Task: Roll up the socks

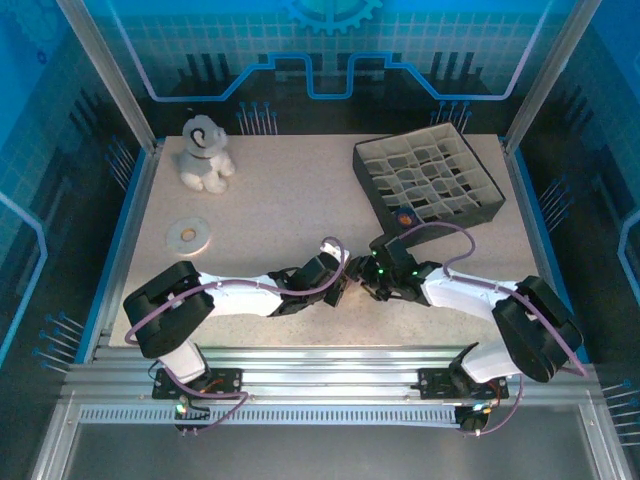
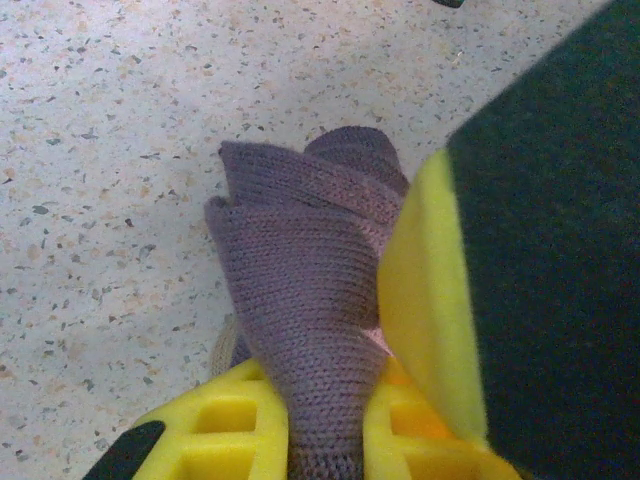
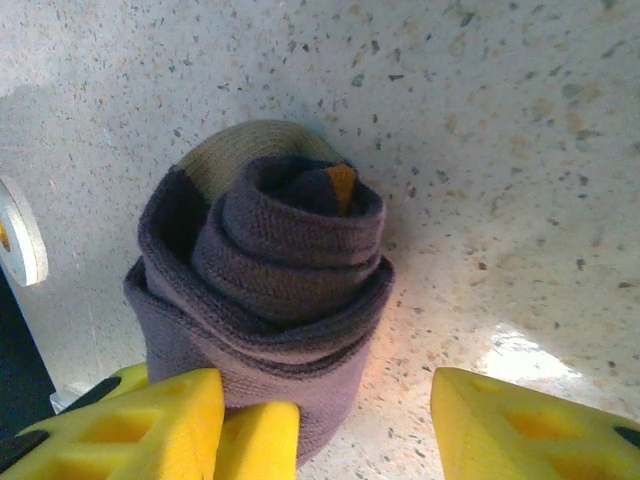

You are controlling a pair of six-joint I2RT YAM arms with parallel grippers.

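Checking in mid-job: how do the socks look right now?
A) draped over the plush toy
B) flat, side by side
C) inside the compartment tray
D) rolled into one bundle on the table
D: in the right wrist view the socks form a coiled purple bundle standing on the table.

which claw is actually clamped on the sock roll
The left claw: the purple sock roll sits pinched between its yellow fingers. The right claw stands open, with a clear gap beside the roll.

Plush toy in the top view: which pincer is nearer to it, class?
Left. The left pincer sits nearer the camera and to the right of the plush toy; the right pincer faces it from slightly farther right.
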